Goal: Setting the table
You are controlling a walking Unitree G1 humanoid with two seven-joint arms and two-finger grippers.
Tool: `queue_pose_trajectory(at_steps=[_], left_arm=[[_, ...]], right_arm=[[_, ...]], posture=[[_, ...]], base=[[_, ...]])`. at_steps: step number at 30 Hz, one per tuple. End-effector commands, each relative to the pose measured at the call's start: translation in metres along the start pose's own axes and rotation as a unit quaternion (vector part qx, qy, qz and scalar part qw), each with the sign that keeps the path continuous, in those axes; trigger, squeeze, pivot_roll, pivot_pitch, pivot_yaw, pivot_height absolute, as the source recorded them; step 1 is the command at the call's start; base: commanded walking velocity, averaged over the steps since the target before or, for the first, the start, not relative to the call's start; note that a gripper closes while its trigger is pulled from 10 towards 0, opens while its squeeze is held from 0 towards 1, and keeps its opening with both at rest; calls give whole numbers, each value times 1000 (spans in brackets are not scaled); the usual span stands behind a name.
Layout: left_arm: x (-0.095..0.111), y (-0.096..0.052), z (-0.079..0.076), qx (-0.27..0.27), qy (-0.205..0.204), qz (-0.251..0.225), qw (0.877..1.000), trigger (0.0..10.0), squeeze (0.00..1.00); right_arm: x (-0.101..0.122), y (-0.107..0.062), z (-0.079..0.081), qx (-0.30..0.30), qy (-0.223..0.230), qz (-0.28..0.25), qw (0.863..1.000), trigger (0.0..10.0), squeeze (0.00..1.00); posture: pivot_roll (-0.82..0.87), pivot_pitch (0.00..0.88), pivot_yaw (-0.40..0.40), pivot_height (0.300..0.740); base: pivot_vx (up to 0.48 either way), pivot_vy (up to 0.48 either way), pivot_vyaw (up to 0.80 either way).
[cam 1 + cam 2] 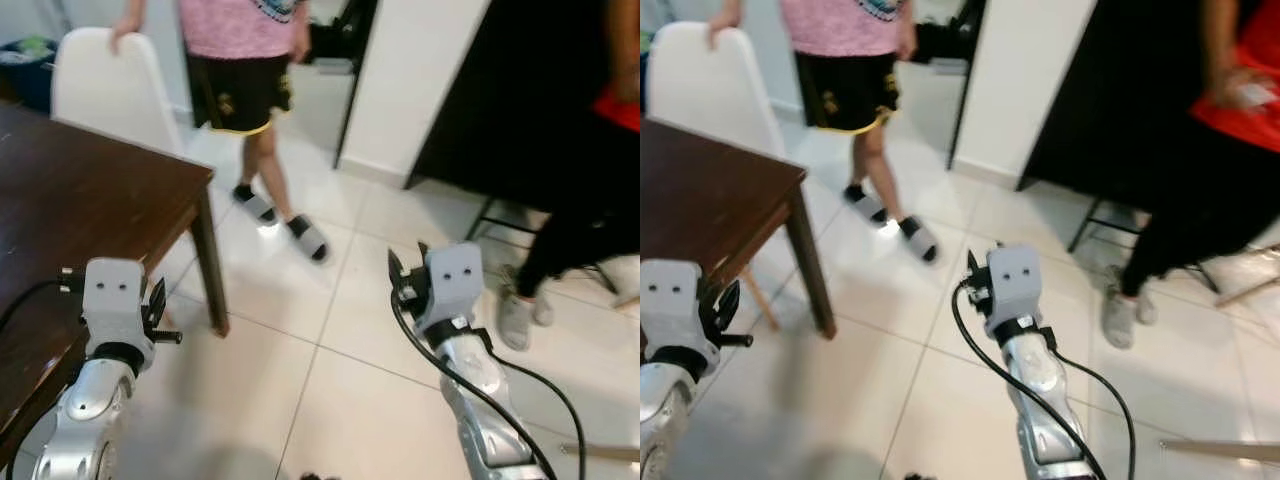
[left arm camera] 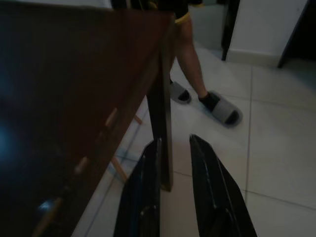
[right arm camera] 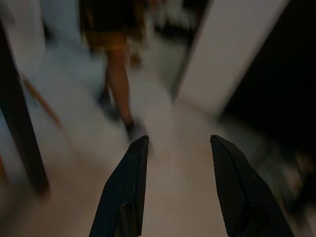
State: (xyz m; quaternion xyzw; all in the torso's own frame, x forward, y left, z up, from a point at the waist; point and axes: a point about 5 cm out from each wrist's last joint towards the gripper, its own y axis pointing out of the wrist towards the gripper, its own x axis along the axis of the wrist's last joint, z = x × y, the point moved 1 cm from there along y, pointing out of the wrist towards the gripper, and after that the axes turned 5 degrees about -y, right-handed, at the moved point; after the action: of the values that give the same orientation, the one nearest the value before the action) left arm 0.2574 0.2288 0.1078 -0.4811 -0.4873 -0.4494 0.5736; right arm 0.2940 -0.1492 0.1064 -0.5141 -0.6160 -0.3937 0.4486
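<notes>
Apparently both jaws apart, empty, beside table (image 1: pixel 90 190).

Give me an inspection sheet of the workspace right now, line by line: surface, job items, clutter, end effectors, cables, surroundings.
Surface: dark wooden table on the robot's left, the visible part of its top bare.
Job's things: nothing seen; no tableware in view.
Clutter: nothing seen on the table.
End effectors: left end effector open, empty, by the table's corner leg; right end effector open, empty, over the floor.
Cables: black cable looped along the right arm; another by the left wrist.
Surroundings: white tiled floor; white chair behind the table; person in black shorts and grey slides standing nearby; second person in red and black to the right.
</notes>
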Motion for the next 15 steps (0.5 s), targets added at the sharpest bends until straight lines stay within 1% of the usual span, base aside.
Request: queue_pose_trajectory(at_steps=[1, 2, 3, 4, 5, 6, 7, 8, 9, 10, 12, 14, 15], left_arm=[[-26, -4, 4, 10, 12, 42, 999, 10000, 0], [-40, -7, 6, 17, 9, 64, 998, 10000, 0], [-65, -11, 9, 24, 3, 104, 994, 10000, 0], [-65, -11, 9, 24, 3, 104, 994, 10000, 0], [-76, -13, 10, 25, 1, 122, 992, 10000, 0], [-102, -18, 10, 28, -8, 167, 986, 10000, 0], [-102, -18, 10, 28, -8, 167, 986, 10000, 0], [-111, -20, 9, 29, -17, 185, 982, 10000, 0], [-123, -23, 7, 30, -32, 208, 977, 10000, 0], [-123, -23, 7, 30, -32, 208, 977, 10000, 0], [-126, -22, 5, 23, -26, 205, 978, 10000, 0], [-125, -20, 3, 12, -16, 194, 981, 10000, 0], [-124, -19, 3, 7, -13, 191, 982, 10000, 0]], right_arm=[[-31, -11, 2, 10, -1, 58, 998, 10000, 0], [-47, -16, 1, 10, -6, 89, 996, 10000, 0], [-73, -26, 2, 20, 0, 143, 990, 10000, 0], [-73, -26, 2, 20, 0, 143, 990, 10000, 0], [-84, -31, 4, 26, 8, 166, 986, 10000, 0], [-112, -45, 8, 31, 31, 233, 971, 10000, 0], [-112, -45, 8, 31, 31, 233, 971, 10000, 0], [-122, -51, 8, 21, 38, 257, 966, 10000, 0], [-134, -59, 7, 5, 51, 286, 957, 10000, 0], [-134, -59, 7, 5, 51, 286, 957, 10000, 0], [-142, -64, 4, -29, 96, 305, 947, 10000, 0], [-144, -65, 3, -54, 133, 307, 941, 10000, 0], [-144, -64, 2, -61, 143, 305, 940, 10000, 0]], posture=[[25, 74, -11, 740], [19, 73, -11, 740], [25, 74, -17, 740], [25, 74, -17, 740], [25, 74, -17, 740], [19, 71, -21, 740], [19, 71, -21, 740], [19, 71, -21, 740], [21, 67, -20, 740], [21, 67, -20, 740], [19, 63, -13, 740], [15, 61, -6, 740], [15, 61, -6, 740]], base=[[0, 0, -800], [0, 0, -788], [0, 0, -781], [0, 0, -781], [0, 0, -781], [0, 0, -781], [0, 0, -781], [0, 0, -781], [0, 0, -781], [0, 0, -781], [0, 0, -781], [0, 0, -781], [0, 0, -781]])
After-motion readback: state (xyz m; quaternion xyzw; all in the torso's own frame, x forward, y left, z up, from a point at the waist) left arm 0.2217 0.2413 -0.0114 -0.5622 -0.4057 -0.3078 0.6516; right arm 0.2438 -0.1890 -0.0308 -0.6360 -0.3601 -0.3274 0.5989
